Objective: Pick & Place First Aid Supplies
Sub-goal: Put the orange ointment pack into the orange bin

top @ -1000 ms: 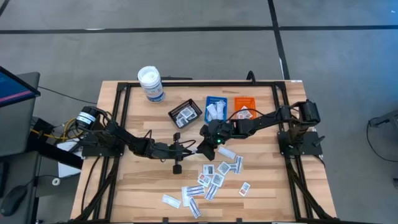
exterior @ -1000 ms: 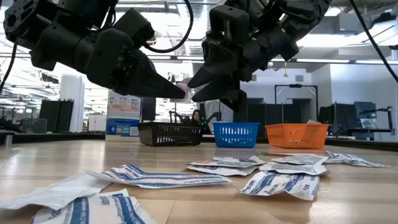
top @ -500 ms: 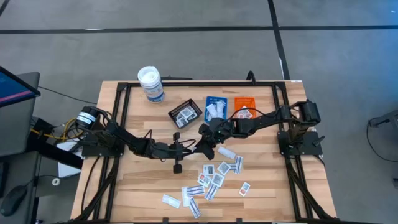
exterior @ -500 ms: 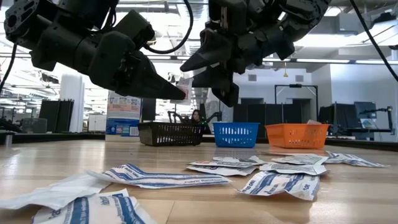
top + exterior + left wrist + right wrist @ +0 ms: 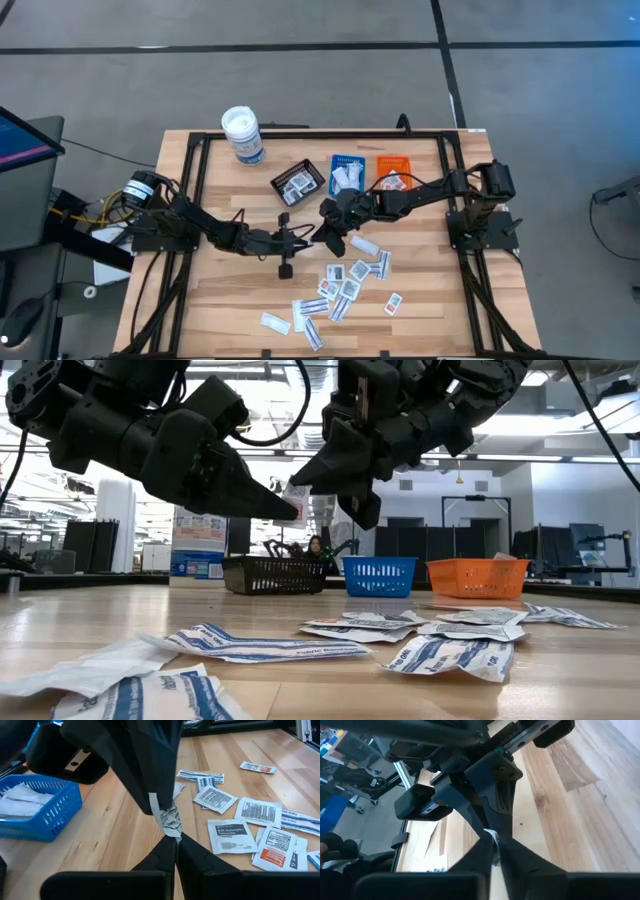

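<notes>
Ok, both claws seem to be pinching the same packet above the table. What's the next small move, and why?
Probably open the left claw a little. It and the right claw are both shut on one packet held in the air at mid-table, so pulling apart now could tear it. Once it is released, the right arm, nearer the blue tray and orange tray, can carry it over.

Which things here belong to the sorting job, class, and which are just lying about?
Job: held packet, between left gripper and right gripper; loose packets; black tray; blue tray; orange tray.
Lying about: white canister.
</notes>
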Tool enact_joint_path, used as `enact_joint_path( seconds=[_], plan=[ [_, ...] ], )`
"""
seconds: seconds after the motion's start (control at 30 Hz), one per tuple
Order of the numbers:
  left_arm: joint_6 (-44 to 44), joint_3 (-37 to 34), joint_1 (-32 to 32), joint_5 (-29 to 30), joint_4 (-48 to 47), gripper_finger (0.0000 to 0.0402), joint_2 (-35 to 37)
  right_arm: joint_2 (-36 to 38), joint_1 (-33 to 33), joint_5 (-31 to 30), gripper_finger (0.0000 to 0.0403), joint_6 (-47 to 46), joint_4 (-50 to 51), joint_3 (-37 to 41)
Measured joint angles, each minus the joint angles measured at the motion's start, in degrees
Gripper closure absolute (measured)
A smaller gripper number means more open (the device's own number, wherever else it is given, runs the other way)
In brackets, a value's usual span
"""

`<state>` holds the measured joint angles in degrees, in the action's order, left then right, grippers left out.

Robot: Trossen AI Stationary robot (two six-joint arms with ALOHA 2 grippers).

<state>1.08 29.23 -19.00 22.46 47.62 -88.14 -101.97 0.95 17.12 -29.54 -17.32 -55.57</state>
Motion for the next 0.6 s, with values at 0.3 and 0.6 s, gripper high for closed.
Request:
enact_joint_path(
  seconds=[0.3, 0.6],
  plan=[
    [0.0, 0.0, 0.0, 0.2, 0.0, 0.0394, 0.0, 0.0, -1.5, 1.0, 0.0391, 2.1, 0.3, -0.7],
    [-1.3, 0.1, 0.0, 0.0, -0.2, 0.0392, 0.1, 0.9, -1.5, 3.4, 0.0401, 6.4, 3.7, -3.5]
  ],
)
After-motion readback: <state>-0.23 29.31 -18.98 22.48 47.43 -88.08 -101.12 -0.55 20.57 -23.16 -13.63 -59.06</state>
